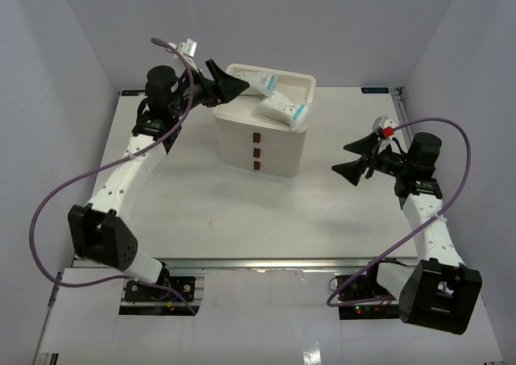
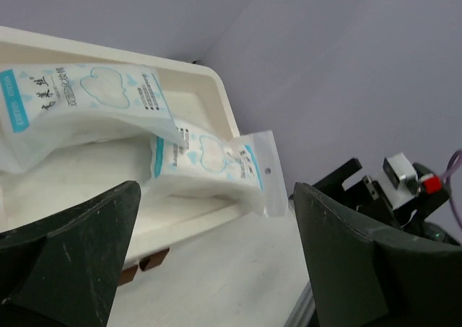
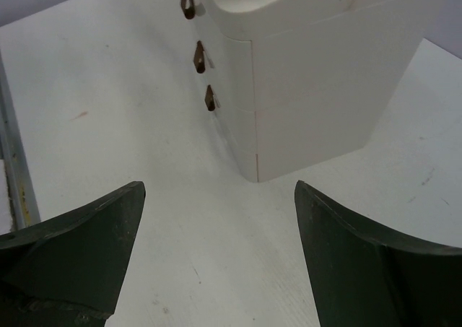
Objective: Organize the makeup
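2 sachets (image 1: 280, 107) lie in the drawer box (image 1: 258, 143) top tray. Left gripper (image 1: 227, 81) released beside them; right gripper (image 1: 340, 157) released, empty.

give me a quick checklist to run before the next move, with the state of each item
1. Left tool open and empty: ok, jaws apart beside the tray.
2. Right tool open and empty: ok, over the table, apart from the box.
3. Upper sachet inside the tray: ok.
4. Lower sachet fully inside: not ok, one end hangs over the rim.
5. Drawers shut: ok, fronts flush.
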Available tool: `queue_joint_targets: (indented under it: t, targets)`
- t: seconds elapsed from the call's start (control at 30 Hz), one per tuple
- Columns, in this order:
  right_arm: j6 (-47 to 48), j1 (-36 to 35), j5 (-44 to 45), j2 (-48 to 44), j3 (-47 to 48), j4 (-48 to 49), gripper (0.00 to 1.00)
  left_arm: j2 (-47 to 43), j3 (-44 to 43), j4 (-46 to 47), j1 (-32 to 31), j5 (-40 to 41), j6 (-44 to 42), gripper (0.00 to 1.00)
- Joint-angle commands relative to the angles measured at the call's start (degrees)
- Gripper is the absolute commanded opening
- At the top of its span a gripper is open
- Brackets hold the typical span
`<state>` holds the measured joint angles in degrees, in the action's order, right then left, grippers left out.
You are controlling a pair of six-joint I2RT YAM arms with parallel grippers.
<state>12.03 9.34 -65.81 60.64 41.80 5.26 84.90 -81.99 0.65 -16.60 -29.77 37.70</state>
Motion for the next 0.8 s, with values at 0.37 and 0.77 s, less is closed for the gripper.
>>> queue_joint_targets:
  t: [0.37, 0.77]
  targets:
    - [-0.66, 1.44, 36.83, -13.54, -2.23, -15.1, 0.9, -49.08, 43.19, -6.5, 0.34, 5.82, -24.95, 0.98]
    - [-8.42, 3.76, 40.88, -17.69, -7.58, -12.26, 0.9, -54.49, 46.83, -6.53, 0.25, 6.66, -23.9, 0.98]
